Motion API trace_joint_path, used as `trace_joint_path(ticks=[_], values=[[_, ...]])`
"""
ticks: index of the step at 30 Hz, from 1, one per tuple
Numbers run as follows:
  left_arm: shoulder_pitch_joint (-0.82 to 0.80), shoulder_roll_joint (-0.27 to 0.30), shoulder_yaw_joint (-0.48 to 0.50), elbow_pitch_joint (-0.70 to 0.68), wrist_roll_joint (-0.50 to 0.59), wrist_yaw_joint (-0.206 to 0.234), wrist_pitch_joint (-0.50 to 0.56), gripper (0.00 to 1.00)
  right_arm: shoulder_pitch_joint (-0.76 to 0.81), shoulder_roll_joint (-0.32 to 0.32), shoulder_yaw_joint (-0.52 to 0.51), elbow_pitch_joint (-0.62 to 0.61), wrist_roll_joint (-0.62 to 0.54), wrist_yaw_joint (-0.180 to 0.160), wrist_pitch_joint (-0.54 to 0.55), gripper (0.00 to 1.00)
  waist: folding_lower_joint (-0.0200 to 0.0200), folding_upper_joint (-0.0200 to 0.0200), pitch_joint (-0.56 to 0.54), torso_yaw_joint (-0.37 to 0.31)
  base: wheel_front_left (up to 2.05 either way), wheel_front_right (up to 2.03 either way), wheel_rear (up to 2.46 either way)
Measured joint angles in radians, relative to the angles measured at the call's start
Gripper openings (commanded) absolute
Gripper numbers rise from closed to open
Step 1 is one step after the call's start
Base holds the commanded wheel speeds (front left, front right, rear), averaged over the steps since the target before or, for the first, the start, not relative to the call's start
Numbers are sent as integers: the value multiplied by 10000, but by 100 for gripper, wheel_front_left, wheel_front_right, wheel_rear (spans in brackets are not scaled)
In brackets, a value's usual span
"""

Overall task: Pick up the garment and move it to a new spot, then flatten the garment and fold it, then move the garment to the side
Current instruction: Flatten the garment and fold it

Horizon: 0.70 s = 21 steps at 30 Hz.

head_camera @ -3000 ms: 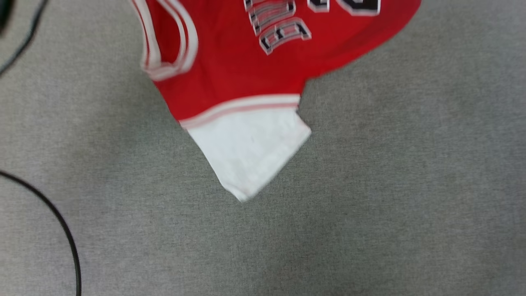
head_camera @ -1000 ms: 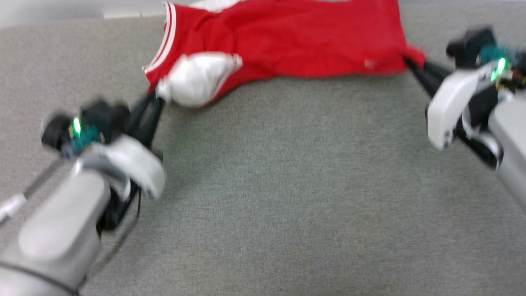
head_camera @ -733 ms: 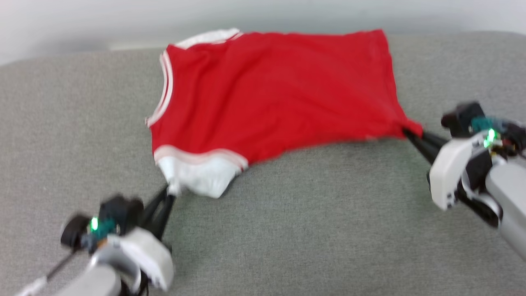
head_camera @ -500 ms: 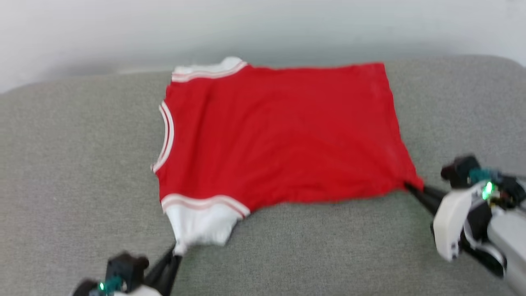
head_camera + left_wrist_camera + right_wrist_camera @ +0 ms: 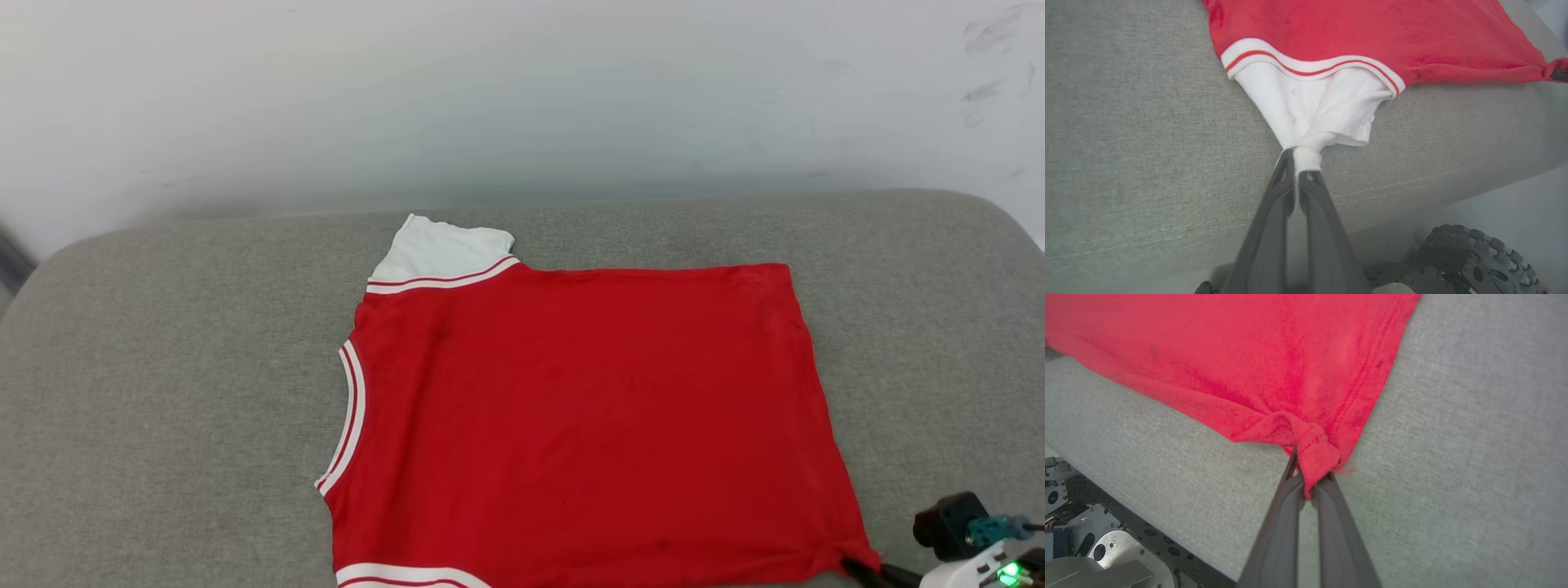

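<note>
The garment [image 5: 588, 425] lies spread flat on the grey cushion [image 5: 163, 367], plain red side up, with its neck toward the cushion's left end and its hem toward the right. The left gripper [image 5: 1297, 165] is clamped on the white sleeve [image 5: 1323, 102] near the cushion's front edge. The right gripper [image 5: 1308, 484] is clamped on the hem corner [image 5: 1316, 451], also near that front edge.

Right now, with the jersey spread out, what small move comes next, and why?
Probably open both grippers: the red jersey lies spread flat on the grey cushion, while the left gripper pinches its white sleeve and the right gripper its bunched hem corner, so releasing lets them settle.
</note>
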Motion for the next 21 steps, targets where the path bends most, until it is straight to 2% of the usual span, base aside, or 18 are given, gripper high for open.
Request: trace_joint_path(ticks=[5, 9, 21], values=[[54, -163, 73, 219, 58, -94, -71, 0, 636, 82, -738, -397, -372, 0, 326, 0, 1, 0, -17, 42, 0, 0, 0], [-579, -82, 234, 318, 408, -276, -98, 0, 654, 245, -1586, -784, -851, 0, 529, 0, 1, 0, 105, 59, 0, 0, 0], [-3708, 729, 803, 357, 1381, -1118, 633, 0, 168, 961, -3866, -2107, -1941, 0, 1547, 0, 4, 0, 984, -85, 0, 0, 0]])
